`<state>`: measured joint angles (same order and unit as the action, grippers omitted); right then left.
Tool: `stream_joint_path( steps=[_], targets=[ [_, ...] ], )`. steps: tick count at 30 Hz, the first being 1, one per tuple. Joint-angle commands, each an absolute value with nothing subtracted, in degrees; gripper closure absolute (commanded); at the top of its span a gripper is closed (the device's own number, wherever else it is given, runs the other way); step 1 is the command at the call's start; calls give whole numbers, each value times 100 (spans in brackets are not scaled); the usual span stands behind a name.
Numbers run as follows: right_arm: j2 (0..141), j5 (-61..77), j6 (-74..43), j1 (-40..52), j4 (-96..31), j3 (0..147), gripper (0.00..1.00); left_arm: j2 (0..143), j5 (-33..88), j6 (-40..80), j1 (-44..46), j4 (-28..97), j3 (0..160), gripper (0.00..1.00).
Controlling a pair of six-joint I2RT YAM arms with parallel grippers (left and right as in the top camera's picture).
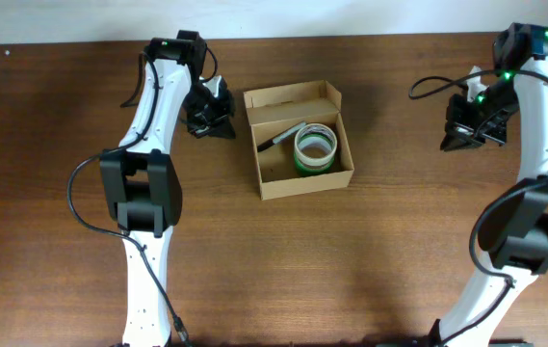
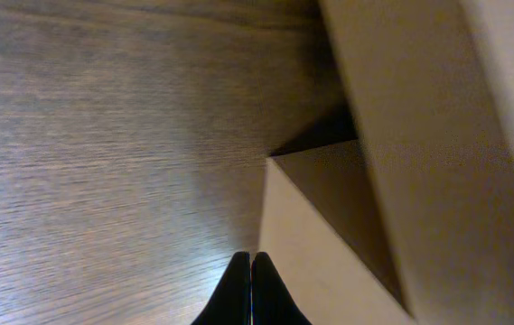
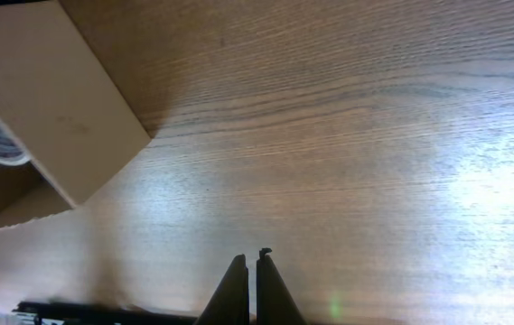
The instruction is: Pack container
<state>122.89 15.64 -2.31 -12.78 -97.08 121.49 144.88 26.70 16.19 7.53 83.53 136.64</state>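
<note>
Overhead view, and your container (image 1: 304, 183) sits in the upper middle of the frame on the wooden table (image 1: 62, 241), open at the top, its flap lid (image 1: 291, 97) folded back along the far edge. Inside you've got a whitish tape roll (image 1: 316, 147) stacked on a green one, both lying flat toward the right side, and a thin dark pen-like item (image 1: 277, 140) angled beside them. Your left gripper (image 1: 212, 120) hangs just left of the box, near its upper-left corner, fingers pinched together on nothing; the left wrist view shows the tips meeting over bare wood with the cardboard wall just beside them. Your right gripper (image 1: 466, 136) is well apart from the box, over at the right of the frame, likewise clamped on empty air; its wrist view shows only tabletop ahead and a corner of the box at upper left. So the loading looks done or close to it, judging by what's in there. What's left, it seems, is bringing that flap down and closing the box.
</note>
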Motion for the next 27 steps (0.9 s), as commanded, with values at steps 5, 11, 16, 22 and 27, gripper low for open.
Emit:
stream_joint_path(
  steps=[5, 11, 16, 22, 27],
  targets=[
    [12903, 2650, 447, -1308, -9730, 12145, 96, 14394, 2939, 1909, 749, 8239, 13697, 98],
    [13347, 3181, 777, -1192, -9727, 12145, 96, 14394, 2934, 2169, 749, 7964, 13697, 98],
    [13482, 3301, 974, -937, -9660, 12145, 96, 14449, 2936, 2403, 749, 7701, 13694, 98],
    [13557, 3299, 987, -707, -9161, 12145, 96, 14538, 3092, 2510, 749, 7546, 13692, 98],
    [13559, 3183, 607, -666, -8399, 12147, 96, 14632, 3262, 2530, 749, 7548, 13692, 98]
  ],
)
